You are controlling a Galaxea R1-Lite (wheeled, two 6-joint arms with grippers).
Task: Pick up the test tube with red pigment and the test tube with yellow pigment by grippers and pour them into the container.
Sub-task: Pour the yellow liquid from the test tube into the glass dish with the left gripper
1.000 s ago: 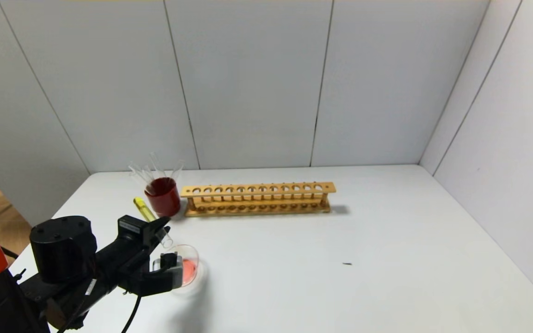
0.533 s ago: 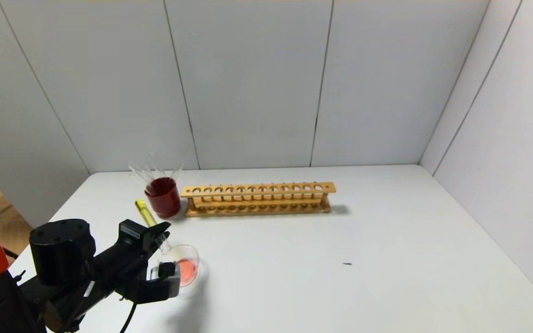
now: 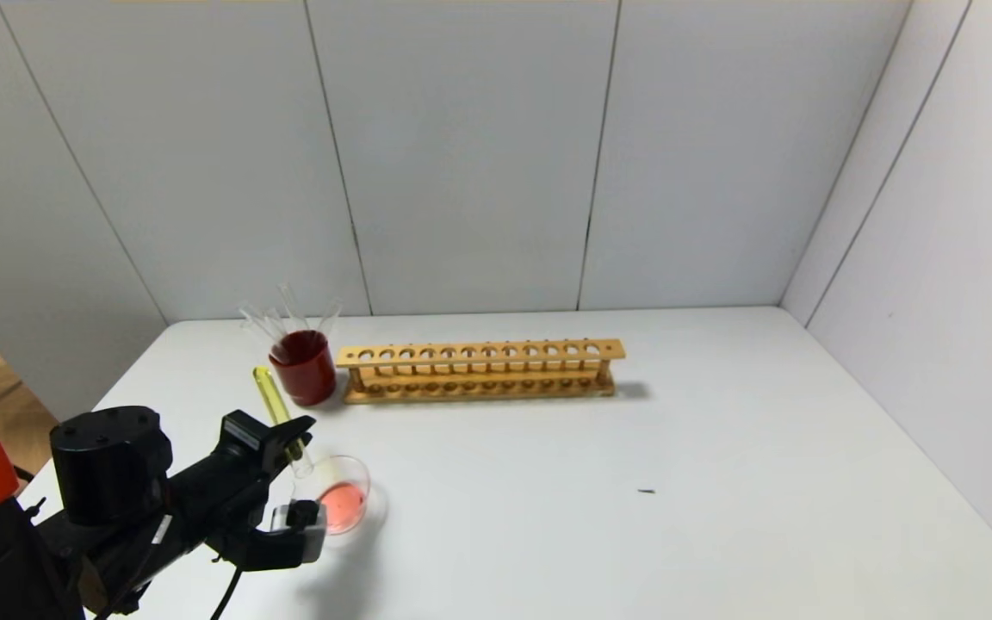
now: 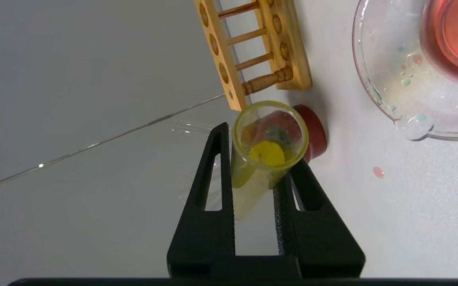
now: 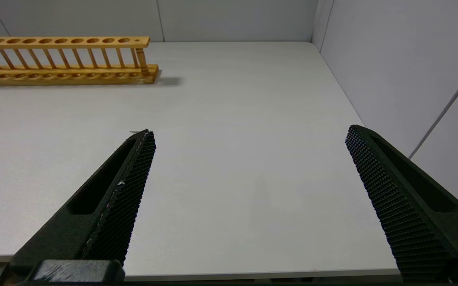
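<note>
My left gripper [image 3: 300, 458] is shut on the test tube with yellow pigment [image 3: 271, 399], at the table's front left. The tube slants with its closed end raised and its mouth down by the near-left rim of the container [image 3: 359, 470]. The container is a low clear glass dish holding pink-red liquid. In the left wrist view the tube's open mouth [image 4: 268, 139] sits between the black fingers [image 4: 213, 190], with yellow liquid inside, and the container [image 4: 388, 83] lies beside it. The test tube with red pigment is out of view. My right gripper [image 5: 251, 133] is open over bare table.
A dark red cup [image 3: 304, 366] with several clear tubes [image 3: 276, 314] stands at the back left. An empty wooden rack [image 3: 479, 370] lies beside it. A pink droplet [image 4: 379, 172] marks the table near the dish. Grey walls close the back and right.
My left wrist has rolled and sunk slightly. The yellow tube now slants more steeply, its mouth lower at the dish's rim. The yellow liquid reaches further down the tube.
</note>
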